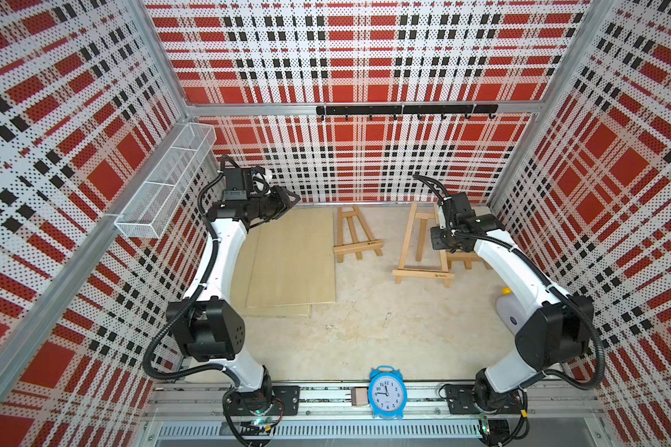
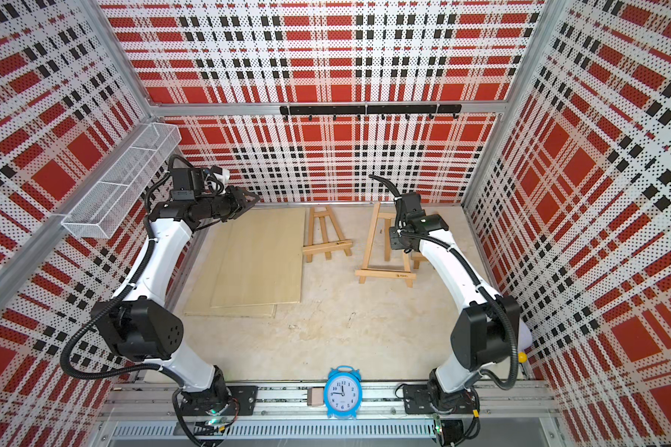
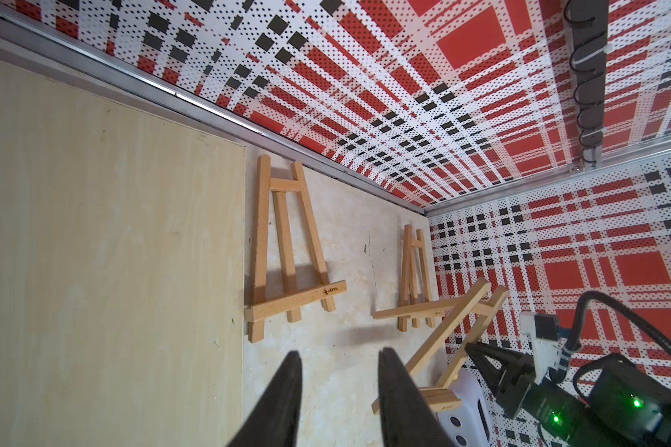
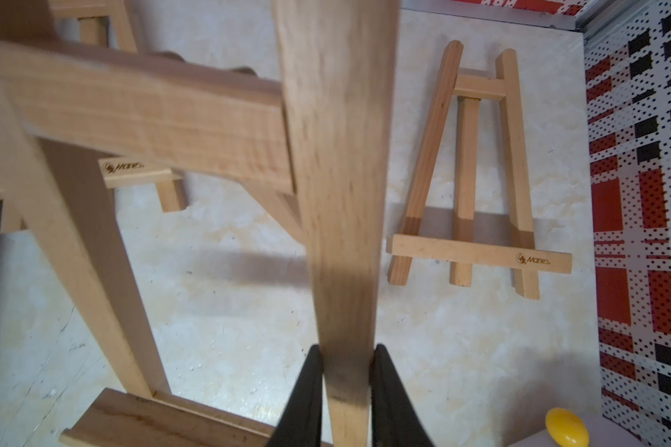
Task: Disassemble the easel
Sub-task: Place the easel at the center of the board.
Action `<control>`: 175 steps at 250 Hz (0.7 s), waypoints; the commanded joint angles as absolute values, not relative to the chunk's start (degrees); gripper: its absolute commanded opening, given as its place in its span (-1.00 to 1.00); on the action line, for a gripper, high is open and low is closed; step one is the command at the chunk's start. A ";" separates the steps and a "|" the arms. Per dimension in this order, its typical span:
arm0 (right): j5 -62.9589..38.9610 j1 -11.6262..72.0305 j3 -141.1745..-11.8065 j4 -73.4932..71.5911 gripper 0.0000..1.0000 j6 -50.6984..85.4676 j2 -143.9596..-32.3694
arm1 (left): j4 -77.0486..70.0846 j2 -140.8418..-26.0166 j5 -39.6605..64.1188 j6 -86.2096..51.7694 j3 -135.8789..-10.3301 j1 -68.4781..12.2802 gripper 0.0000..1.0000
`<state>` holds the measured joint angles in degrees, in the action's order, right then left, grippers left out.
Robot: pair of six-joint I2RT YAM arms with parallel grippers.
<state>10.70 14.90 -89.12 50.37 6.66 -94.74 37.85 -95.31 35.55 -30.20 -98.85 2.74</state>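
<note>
In both top views the easel sits tilted, right of centre and far, with a small easel lying flat to its left. Gripped by one rail only, it could pivot or slip in that grip, and a swing might knock the small easel.

Left wrist view: the left gripper hovers part open and empty, above the far end of the boards.

Right wrist view: the right gripper is clamped tight on the easel's rail.
</note>
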 commanded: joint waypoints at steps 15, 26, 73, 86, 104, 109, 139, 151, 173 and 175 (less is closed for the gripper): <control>7.18 13.08 -94.77 43.62 -1.00 4.48 -101.30 | 35.36 -94.33 34.95 -32.01 -97.86 3.27 -0.26; 6.27 12.37 -95.56 42.36 -1.00 4.48 -103.06 | 35.24 -94.09 34.64 -32.08 -97.43 3.28 -0.26; 4.66 11.47 -99.59 37.69 -1.00 3.63 -110.11 | 35.42 -94.04 33.59 -32.37 -97.30 3.37 -0.26; 5.33 11.51 -100.98 36.88 -1.00 3.07 -111.82 | 35.42 -94.22 33.42 -32.42 -97.53 3.38 -0.26; 6.30 11.26 -103.02 36.74 -1.00 2.57 -114.13 | 35.42 -94.55 33.55 -32.59 -97.72 3.45 -0.26; 6.48 11.12 -103.61 36.74 -1.00 2.48 -114.73 | 35.42 -94.64 33.62 -32.66 -97.81 3.49 -0.26; 6.16 10.39 -106.52 36.35 -1.00 1.52 -118.36 | 36.20 -95.18 33.34 -32.39 -98.68 3.77 -0.26; 5.87 10.12 -108.08 36.58 -1.00 0.86 -120.07 | 36.51 -95.35 33.18 -32.37 -98.95 3.93 -0.26; 6.11 9.52 -111.50 38.16 -1.00 -0.04 -123.45 | 36.95 -95.66 32.65 -32.36 -99.63 4.22 -0.26; 6.12 9.43 -111.70 38.26 -1.00 -0.08 -123.72 | 36.99 -95.68 32.62 -32.37 -99.66 4.26 -0.26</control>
